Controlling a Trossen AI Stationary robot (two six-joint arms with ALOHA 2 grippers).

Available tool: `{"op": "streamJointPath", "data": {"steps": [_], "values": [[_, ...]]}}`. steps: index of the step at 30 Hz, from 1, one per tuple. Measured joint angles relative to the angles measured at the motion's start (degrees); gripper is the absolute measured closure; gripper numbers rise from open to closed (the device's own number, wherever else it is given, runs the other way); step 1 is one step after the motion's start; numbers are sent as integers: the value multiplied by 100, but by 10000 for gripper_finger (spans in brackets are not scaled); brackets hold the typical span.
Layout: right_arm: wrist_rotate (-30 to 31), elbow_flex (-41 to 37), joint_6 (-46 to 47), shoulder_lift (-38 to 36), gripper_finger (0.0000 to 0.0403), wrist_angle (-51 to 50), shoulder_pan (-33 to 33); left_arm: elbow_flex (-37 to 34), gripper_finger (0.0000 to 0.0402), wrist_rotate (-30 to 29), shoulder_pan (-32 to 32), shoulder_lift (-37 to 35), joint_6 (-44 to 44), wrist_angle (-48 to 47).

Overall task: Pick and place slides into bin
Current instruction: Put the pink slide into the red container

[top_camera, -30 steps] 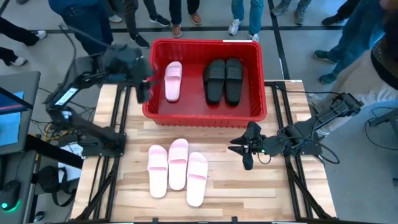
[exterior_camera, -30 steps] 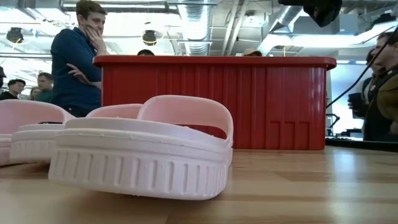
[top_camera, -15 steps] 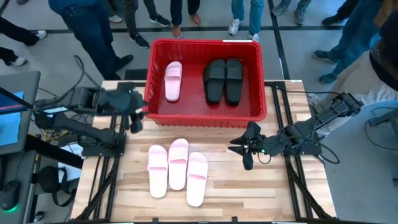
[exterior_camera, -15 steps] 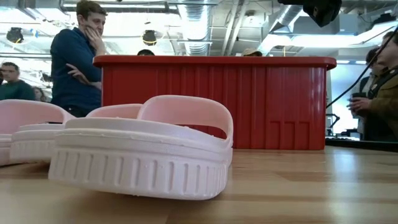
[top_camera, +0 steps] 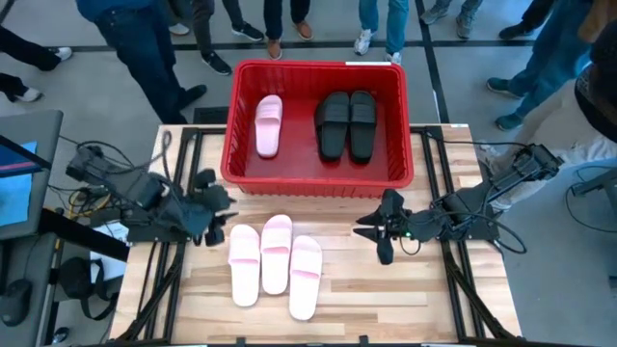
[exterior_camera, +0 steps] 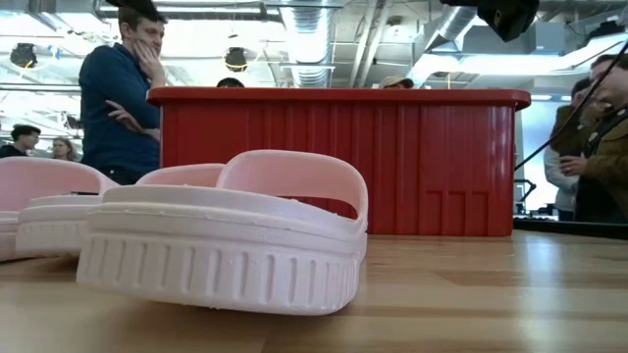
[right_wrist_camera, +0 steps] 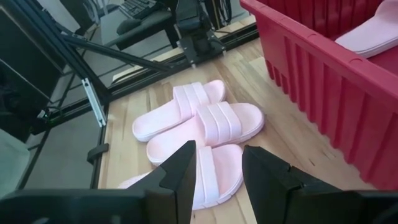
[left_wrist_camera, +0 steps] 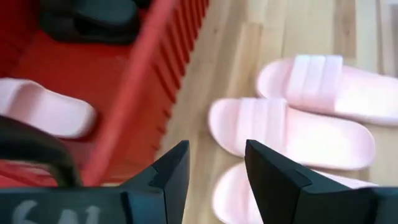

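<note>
Three pale pink slides (top_camera: pixel 276 258) lie side by side, soles down, on the wooden table in front of the red bin (top_camera: pixel 318 185). Inside the bin rest one pink slide (top_camera: pixel 268 125) and two black slides (top_camera: pixel 347 123). My left gripper (top_camera: pixel 216 208) hovers open and empty just left of the three slides, by the bin's near left corner; its wrist view shows the slides (left_wrist_camera: pixel 292 127) past its fingers (left_wrist_camera: pixel 214 152). My right gripper (top_camera: pixel 380 231) stands open and empty to the right of the slides (right_wrist_camera: pixel 205 124).
Black frame rails (top_camera: pixel 183 173) run along the table's left and right sides. Bare wood lies between the slides and my right gripper. Several people stand beyond the far edge (exterior_camera: pixel 123 93) and at the right.
My left gripper has left the bin's left rim, swung toward the table's near edge and sunk, ending beside the three pink slides with nothing in it. The pink slide in the bin has stayed where it lay.
</note>
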Motion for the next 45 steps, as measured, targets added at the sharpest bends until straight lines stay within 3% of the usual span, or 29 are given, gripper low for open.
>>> {"op": "streamJointPath", "data": {"steps": [8,16,20,28,37,45], "values": [[-216,0,-157,0,285,0,-2,-94,259,-525,-1089,780,-1002,-8],[-390,0,-297,40,285,46,-15,-94,272,-594,-1597,1376,-1884,-405],[-749,0,-344,362,285,433,2,-94,276,-617,-1816,1373,-2249,-838],[-642,15,-349,1074,285,1685,-74,-322,276,-773,-2355,1372,-2526,-1189],[-897,846,-304,2195,285,1107,-88,-430,277,-1022,-3073,1268,-3308,-1740],[-979,1734,-422,3057,285,580,-6,-430,277,-1127,-3228,841,-3494,-1972]]}}
